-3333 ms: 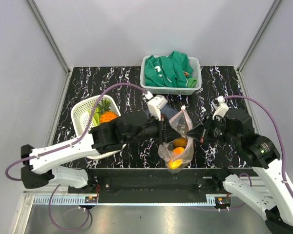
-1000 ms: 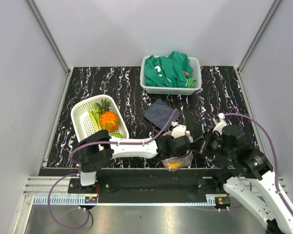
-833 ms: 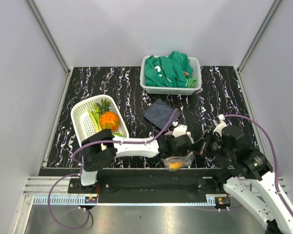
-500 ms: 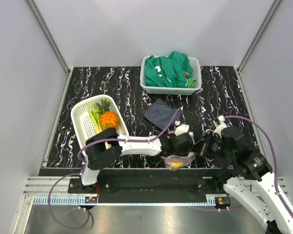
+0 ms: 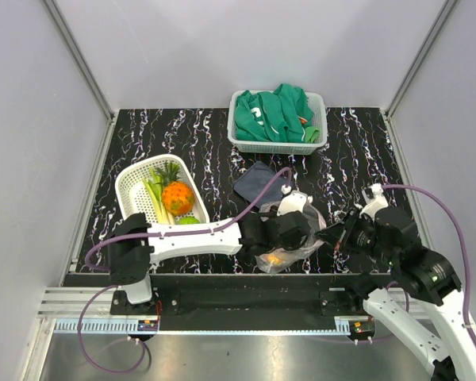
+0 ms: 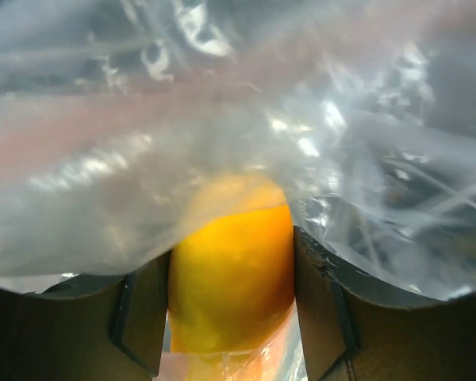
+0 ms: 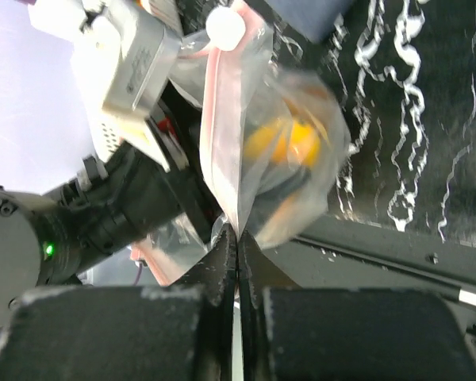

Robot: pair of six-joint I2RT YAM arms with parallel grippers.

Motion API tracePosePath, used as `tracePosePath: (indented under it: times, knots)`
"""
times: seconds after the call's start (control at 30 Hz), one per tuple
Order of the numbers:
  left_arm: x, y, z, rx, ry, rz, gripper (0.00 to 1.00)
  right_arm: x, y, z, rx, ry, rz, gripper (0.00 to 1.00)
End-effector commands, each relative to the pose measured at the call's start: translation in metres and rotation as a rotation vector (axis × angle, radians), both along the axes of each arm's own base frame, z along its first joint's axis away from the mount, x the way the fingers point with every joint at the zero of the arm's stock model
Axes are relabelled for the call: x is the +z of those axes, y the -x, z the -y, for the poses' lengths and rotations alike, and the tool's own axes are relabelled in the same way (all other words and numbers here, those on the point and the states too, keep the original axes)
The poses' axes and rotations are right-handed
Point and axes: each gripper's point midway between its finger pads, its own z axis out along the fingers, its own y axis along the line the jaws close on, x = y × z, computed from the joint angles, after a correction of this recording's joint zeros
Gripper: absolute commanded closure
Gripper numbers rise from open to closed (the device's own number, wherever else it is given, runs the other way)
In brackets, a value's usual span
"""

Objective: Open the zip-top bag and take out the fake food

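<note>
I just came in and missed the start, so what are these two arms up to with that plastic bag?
The right gripper is shut on an edge of the zip-top bag near the front of the table. The left gripper appears to be inside the bag, its fingers against both sides of a yellow-orange piece that is not yet out. A pineapple and other toy produce lie in the white basket on the left.

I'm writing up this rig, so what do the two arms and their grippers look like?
The left arm and right arm have white links and black joint housings. A purple cable loops along each. The left gripper and right gripper have dark, blocky fingers.
</note>
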Motion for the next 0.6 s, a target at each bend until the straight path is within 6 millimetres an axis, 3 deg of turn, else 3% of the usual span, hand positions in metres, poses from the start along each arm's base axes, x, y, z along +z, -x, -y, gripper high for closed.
tracePosePath:
  times: [0.0,0.17,0.33,0.37,0.4,0.47,0.57]
  knots:
    - [0.026,0.005,0.004,-0.070,0.015,0.030,1.00,0.035,-0.006,0.003,0.004,-0.010,0.131,1.00]
    - [0.043,0.008,0.013,-0.118,0.020,0.093,1.00,0.041,-0.010,-0.011,0.059,-0.020,0.112,1.00]
    - [0.083,0.002,0.022,-0.125,0.003,0.333,1.00,0.041,-0.016,-0.021,0.091,-0.023,0.076,1.00]
    - [0.104,0.003,0.033,-0.132,0.075,0.398,1.00,0.041,-0.016,-0.022,0.092,-0.020,0.077,1.00]
    - [0.110,0.011,0.037,-0.157,0.081,0.450,1.00,0.042,-0.017,-0.021,0.090,-0.016,0.075,1.00]
    - [0.114,0.013,0.042,-0.203,0.084,0.523,1.00,0.041,-0.017,-0.021,0.097,-0.009,0.072,1.00]
    - [0.121,0.004,0.030,-0.116,0.122,0.463,1.00,0.041,-0.014,-0.019,0.100,0.001,0.079,1.00]
